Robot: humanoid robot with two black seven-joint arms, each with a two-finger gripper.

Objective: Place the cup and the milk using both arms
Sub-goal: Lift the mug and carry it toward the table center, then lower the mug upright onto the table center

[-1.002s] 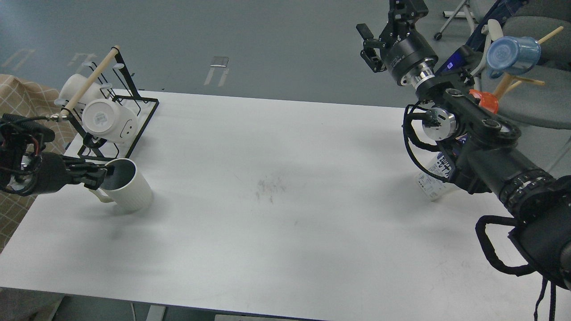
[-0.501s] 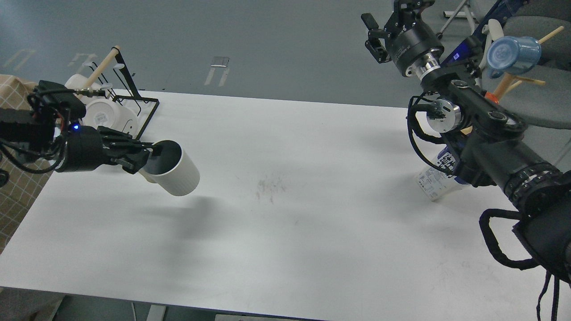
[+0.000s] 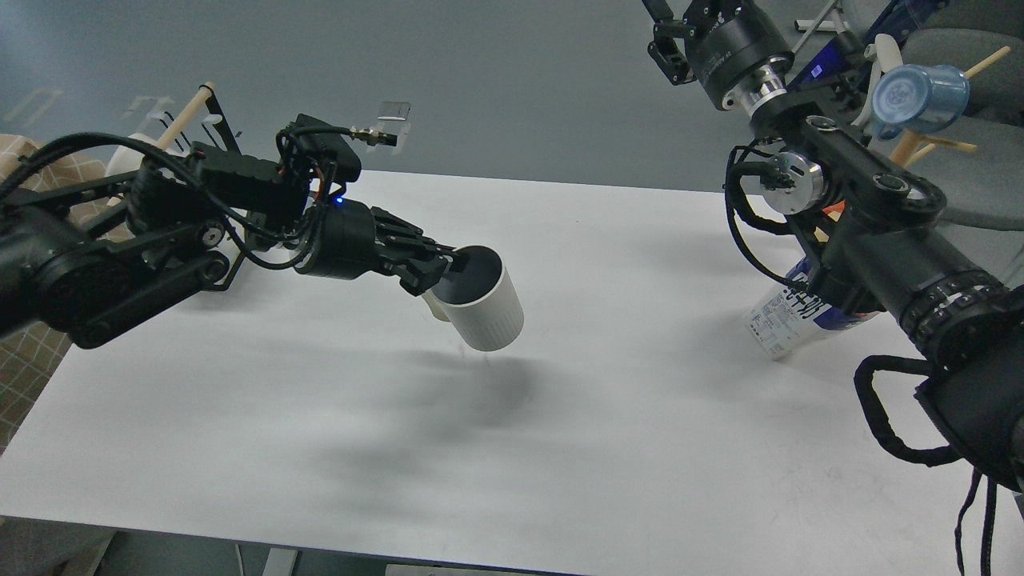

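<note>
The off-white ribbed cup [image 3: 486, 310] hangs tilted in the air above the middle of the white table [image 3: 576, 448], its dark inside facing me. My left gripper [image 3: 446, 268] is shut on its rim on the handle side. The milk [image 3: 788, 314] leans on the table at the right, mostly hidden behind my right arm; only its lower white and blue part shows, and its cap is hidden. My right gripper [image 3: 680, 20] is raised high beyond the table's far right, far above the milk, and is cut off by the top edge.
A black wire rack with a wooden dowel [image 3: 188, 112] stands at the back left, largely hidden by my left arm. A glossy blue mug [image 3: 916, 98] hangs on a wooden peg stand at the back right, by a grey chair [image 3: 972, 172].
My left gripper lifted the cup off the table at the left and carried it right to above the middle. My right gripper rose slightly toward the top edge. The milk has not moved.
</note>
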